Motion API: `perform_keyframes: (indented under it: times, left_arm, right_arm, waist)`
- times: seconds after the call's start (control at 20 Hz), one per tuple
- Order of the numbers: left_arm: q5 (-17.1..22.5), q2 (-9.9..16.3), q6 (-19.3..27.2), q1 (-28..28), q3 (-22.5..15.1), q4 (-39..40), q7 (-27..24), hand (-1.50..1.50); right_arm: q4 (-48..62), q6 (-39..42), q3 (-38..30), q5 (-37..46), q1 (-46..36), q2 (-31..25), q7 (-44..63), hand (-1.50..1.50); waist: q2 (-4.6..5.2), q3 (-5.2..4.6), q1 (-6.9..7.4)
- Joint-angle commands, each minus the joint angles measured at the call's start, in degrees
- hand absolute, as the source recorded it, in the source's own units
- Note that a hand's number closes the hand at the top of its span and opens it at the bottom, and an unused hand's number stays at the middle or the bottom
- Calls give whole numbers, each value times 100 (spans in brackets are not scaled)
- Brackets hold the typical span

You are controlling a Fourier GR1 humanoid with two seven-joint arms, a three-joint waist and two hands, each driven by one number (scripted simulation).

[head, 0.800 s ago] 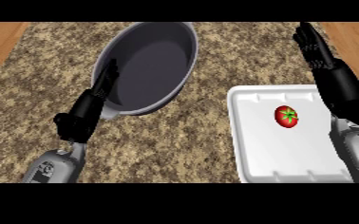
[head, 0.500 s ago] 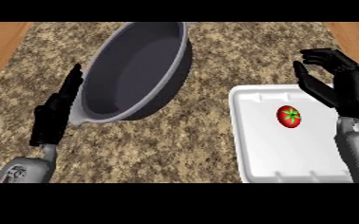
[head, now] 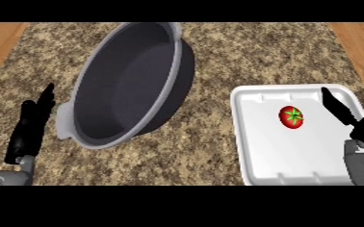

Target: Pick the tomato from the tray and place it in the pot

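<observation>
A red tomato [head: 292,117] with a green star on top is seen lying in a white tray [head: 263,163]. The tray sits on the speckled stone counter [head: 235,53], at the right side of the view. The tomato rests in the upper middle part of the tray, and it is not touched by anything.

The right hand [head: 340,110] is seen at the right edge of the view, over the right part of the tray. Only one of its fingers [head: 332,103] is seen, likely the thumb, pointing up and a little to the left. Nothing is seen in the hand. The tomato lies just beside this finger, to its left and a little lower than the tip. A small strip of white tray can be seen between the tomato and the finger, so they are apart.

A big grey pot [head: 135,84] is seen at the left of the tray, tipped so that its dark inside is shown. Nothing is seen inside it. A small handle is seen at its lower left rim.

The left hand [head: 30,130] is seen at the left edge, near the pot's handle but not touching it. Its fingers are straight and close together, pointing up, and nothing is held by them.
</observation>
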Motion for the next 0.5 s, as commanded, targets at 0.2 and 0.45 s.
perform_keyframes:
  times: [0.2,0.45]
  left_arm:
    - [-73,-18,87,-125,-10,110,454,0]
    - [-92,75,19,-134,-2,120,525,0]
  right_arm:
    - [525,-162,432,2171,45,478,2249,-150]
    - [617,1031,434,2846,-267,361,3701,-150]
  waist:
    - [-52,-35,18]
    - [-86,-60,23]
